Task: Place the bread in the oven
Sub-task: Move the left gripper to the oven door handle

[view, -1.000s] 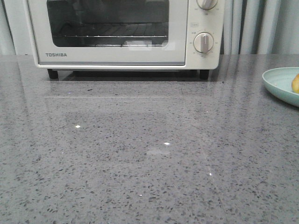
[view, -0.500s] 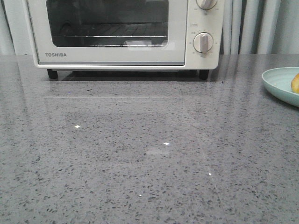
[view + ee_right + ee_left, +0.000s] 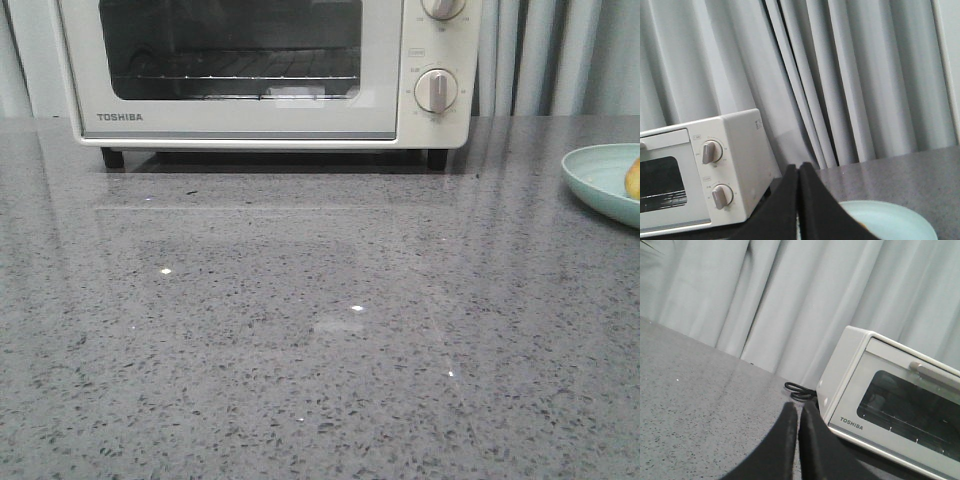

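Observation:
The cream-white TOSHIBA oven (image 3: 260,70) stands at the back of the grey table with its glass door closed; a wire rack shows inside. It also shows in the left wrist view (image 3: 890,400) and the right wrist view (image 3: 695,175). Only a small golden edge of the bread (image 3: 633,178) shows on the pale green plate (image 3: 600,180) at the right edge. My left gripper (image 3: 798,407) is shut and empty, to the left of the oven. My right gripper (image 3: 799,169) is shut and empty, in front of the plate (image 3: 890,220). Neither gripper shows in the front view.
A black power cord (image 3: 800,391) lies coiled behind the oven's left corner. Grey curtains (image 3: 850,75) hang behind the table. The oven has two round knobs (image 3: 436,90) on its right side and a handle (image 3: 935,376) at the door's top.
Nothing has visibly changed beyond a slight shift of the front view.

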`<act>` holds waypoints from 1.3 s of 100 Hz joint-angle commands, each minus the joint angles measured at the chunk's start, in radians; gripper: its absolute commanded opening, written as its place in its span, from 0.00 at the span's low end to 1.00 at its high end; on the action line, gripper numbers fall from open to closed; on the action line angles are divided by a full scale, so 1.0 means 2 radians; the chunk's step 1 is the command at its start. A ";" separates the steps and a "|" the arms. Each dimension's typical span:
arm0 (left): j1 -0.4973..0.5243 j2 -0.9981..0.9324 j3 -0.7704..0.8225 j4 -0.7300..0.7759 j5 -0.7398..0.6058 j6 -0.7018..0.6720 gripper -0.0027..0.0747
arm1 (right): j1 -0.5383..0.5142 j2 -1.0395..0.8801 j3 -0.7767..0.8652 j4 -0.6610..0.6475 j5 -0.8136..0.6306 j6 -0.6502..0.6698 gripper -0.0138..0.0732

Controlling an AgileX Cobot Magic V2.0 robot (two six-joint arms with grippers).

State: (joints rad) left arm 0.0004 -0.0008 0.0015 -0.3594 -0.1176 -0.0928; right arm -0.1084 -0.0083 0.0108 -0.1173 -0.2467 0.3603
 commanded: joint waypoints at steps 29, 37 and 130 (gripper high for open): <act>0.000 -0.014 -0.003 -0.010 -0.034 -0.022 0.01 | 0.009 0.060 -0.089 -0.001 0.105 0.033 0.08; 0.000 -0.010 -0.015 -0.007 -0.028 -0.022 0.01 | 0.023 0.091 -0.112 -0.001 0.129 0.033 0.08; -0.079 0.299 -0.285 0.089 -0.010 -0.021 0.01 | 0.178 0.353 -0.320 -0.007 0.280 0.021 0.08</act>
State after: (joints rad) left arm -0.0945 0.5287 -0.5038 -0.2125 -0.0333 -0.1301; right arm 0.2464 0.6913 -0.5723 -0.1173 0.3368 0.4176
